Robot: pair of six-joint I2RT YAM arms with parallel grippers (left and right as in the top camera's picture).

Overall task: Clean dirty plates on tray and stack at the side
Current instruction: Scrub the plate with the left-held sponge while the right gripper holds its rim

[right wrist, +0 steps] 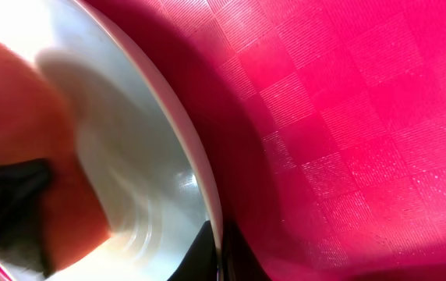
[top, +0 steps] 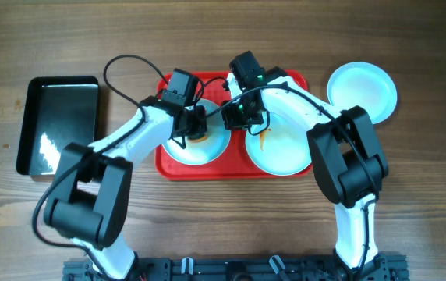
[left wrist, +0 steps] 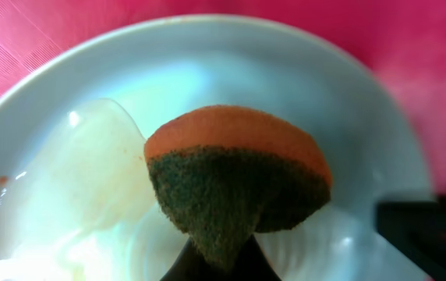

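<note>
The left gripper [left wrist: 217,264] squeezes a sponge [left wrist: 238,179] right over the plate [left wrist: 348,117] nearer the left edge of the table [top: 433,226], and the right gripper [top: 244,115] sits by its rim, grip unclear.

We see a pale plate [right wrist: 129,179] curving across the red tray's [right wrist: 348,133] checkered floor, a blurred orange mass [right wrist: 20,117] over it, a dark fingertip [right wrist: 196,261] at its rim.

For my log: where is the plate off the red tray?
Overhead view: the plate lies on the table, upper right, beside the red tray's right end.
</note>
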